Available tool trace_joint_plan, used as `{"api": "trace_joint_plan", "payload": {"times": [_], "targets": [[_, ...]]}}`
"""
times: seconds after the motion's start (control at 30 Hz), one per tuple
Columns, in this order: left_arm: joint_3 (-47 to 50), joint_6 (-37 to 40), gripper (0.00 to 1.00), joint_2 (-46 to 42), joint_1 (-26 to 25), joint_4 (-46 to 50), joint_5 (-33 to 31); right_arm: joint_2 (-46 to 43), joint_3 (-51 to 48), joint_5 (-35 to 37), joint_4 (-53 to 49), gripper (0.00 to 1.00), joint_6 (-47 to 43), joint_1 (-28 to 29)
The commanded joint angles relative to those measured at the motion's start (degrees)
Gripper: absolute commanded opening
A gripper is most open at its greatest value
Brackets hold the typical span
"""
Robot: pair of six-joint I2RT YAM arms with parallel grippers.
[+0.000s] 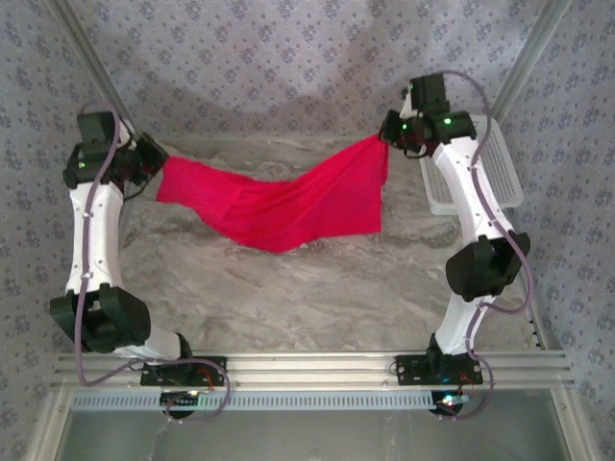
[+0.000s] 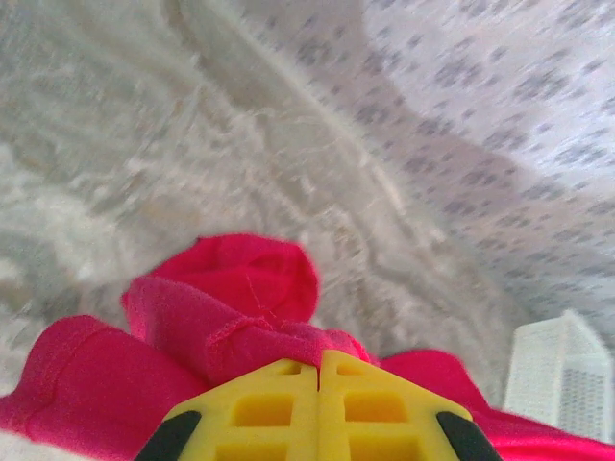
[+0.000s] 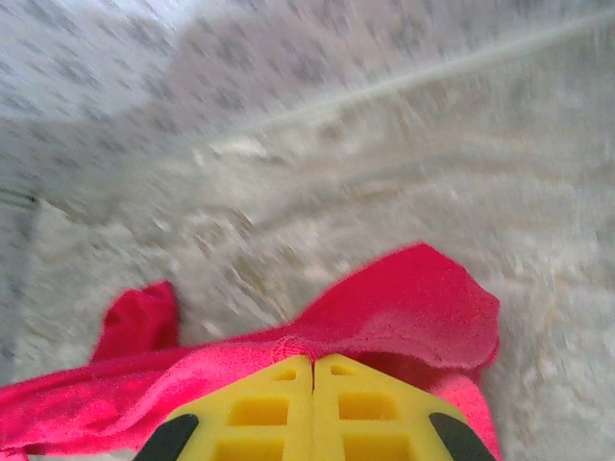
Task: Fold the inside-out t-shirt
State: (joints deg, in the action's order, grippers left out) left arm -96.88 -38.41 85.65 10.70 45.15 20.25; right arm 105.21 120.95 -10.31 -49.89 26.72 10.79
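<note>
T-shirt (image 1: 279,206) slung over the tabletop (image 1: 317,298), one end in the left arm's jaws at left, the other in the right arm's jaws at right, basket (image 1: 502,178) at the tabletop's right edge, partly behind the right arm

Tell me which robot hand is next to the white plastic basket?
The right gripper: it hangs beside the white plastic basket. The left gripper is far on the other side. Both are shut on the bright red cloth t-shirt.

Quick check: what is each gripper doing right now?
Left gripper: jaws closed on the red t-shirt.
Right gripper: jaws closed on the red t-shirt too.
</note>
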Motion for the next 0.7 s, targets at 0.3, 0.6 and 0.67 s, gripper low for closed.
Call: {"api": "trace_joint_plan", "payload": {"times": [0.3, 0.6, 0.67], "targets": [[-50.3, -11.2, 0.0, 14.8, 7.0, 4.6, 10.7, -1.9, 26.0, -4.5, 3.2, 0.0, 4.6, -4.0], [-24.0, -5.9, 0.0, 1.3, 11.0, 6.2, 16.0, -22.4, -10.4, -8.8, 14.6, 0.0, 0.1, -3.1], [-2.7, -5.9, 0.0, -9.1, 11.0, -2.4, 16.3, -27.6, -23.6, -9.8, 18.1, 0.0, 0.4, -2.4]]}}
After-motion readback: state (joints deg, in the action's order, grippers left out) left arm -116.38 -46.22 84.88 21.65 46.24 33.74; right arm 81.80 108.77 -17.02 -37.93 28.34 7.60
